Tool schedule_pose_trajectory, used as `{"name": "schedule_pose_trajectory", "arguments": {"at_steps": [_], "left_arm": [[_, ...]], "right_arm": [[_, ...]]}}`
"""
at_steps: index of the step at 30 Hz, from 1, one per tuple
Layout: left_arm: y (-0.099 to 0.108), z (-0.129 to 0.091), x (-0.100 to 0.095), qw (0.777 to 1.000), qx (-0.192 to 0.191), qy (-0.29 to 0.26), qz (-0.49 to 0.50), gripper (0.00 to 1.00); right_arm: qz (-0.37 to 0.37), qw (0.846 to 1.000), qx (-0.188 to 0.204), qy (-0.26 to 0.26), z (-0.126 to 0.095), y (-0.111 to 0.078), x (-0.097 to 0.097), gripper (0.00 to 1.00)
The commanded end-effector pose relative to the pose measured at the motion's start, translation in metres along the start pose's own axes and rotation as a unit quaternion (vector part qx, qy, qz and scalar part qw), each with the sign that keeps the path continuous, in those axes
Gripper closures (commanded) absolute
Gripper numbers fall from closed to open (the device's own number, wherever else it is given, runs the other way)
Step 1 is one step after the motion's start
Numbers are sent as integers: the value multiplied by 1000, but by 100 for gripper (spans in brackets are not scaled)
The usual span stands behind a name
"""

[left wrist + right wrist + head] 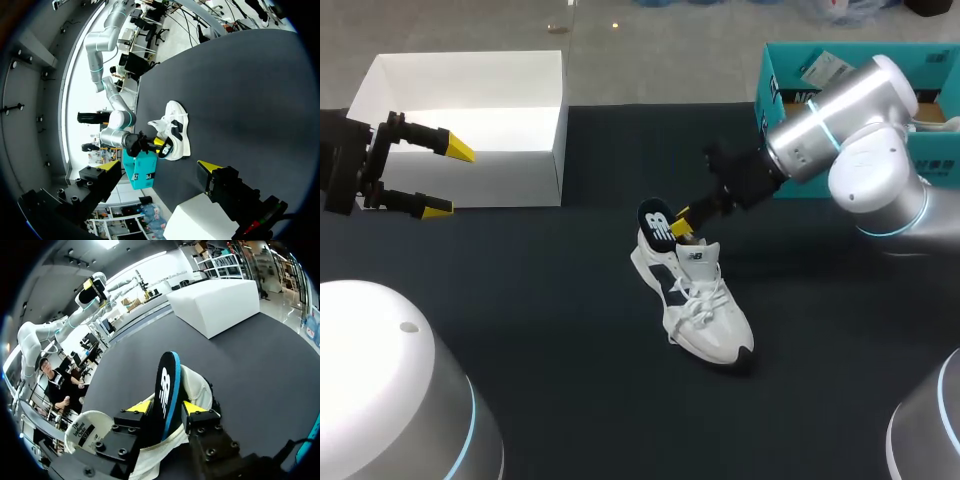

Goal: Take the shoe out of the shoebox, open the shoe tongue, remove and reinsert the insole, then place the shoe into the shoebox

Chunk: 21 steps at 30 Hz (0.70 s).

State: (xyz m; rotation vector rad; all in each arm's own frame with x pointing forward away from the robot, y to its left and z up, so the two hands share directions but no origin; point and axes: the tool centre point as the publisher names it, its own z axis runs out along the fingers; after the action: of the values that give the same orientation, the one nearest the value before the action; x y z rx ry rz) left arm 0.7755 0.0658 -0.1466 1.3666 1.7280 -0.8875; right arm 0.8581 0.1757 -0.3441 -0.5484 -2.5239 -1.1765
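**Layout.** The dark table [520,330] carries the white shoebox [510,180] at far left. The white shoe [705,310] stands upright on its sole near the middle, outside the box, toe towards the near side.

**Insole.** The insole [657,222] stands on edge, partly out of the heel opening.

**Grippers.** The right gripper [680,222] straddles the insole, one yellow tip on each side. The left gripper [448,180] hangs just in front of the shoebox, fingers spread, holding nothing, well apart from the shoe.

**Hazards.**
- Nothing restrains the shoe. Friction from the insole could drag or tip it.
- The open fingers only straddle a thin, flexible part. The insole may slip out, or buckle if pushed downward.

**Not visible.**
- The insole's lower end, inside the shoe.
- Whether the tongue is fully opened.
- Most of the shoebox floor.
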Motion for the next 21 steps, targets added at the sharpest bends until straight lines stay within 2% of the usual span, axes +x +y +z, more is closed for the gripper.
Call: {"name": "schedule_pose_trajectory", "arguments": {"at_steps": [1,3,7,8,10,21], "left_arm": [[0,0,0,1000,0,2,0,0],[0,0,0,1000,0,2,0,0],[0,0,0,1000,0,2,0,0],[0,0,0,1000,0,2,0,0],[0,0,0,1000,0,2,0,0],[0,0,0,1000,0,2,0,0]], "right_arm": [[-4,1000,0,0,6,8,-5,58],[-6,1000,-3,-3,7,11,-7,61],[-8,1000,-12,-4,8,16,-8,80],[-8,1000,-13,-4,8,17,-8,89],[-9,1000,-14,-3,9,18,-8,100],[-2,1000,7,2,8,1,-5,100]]}}
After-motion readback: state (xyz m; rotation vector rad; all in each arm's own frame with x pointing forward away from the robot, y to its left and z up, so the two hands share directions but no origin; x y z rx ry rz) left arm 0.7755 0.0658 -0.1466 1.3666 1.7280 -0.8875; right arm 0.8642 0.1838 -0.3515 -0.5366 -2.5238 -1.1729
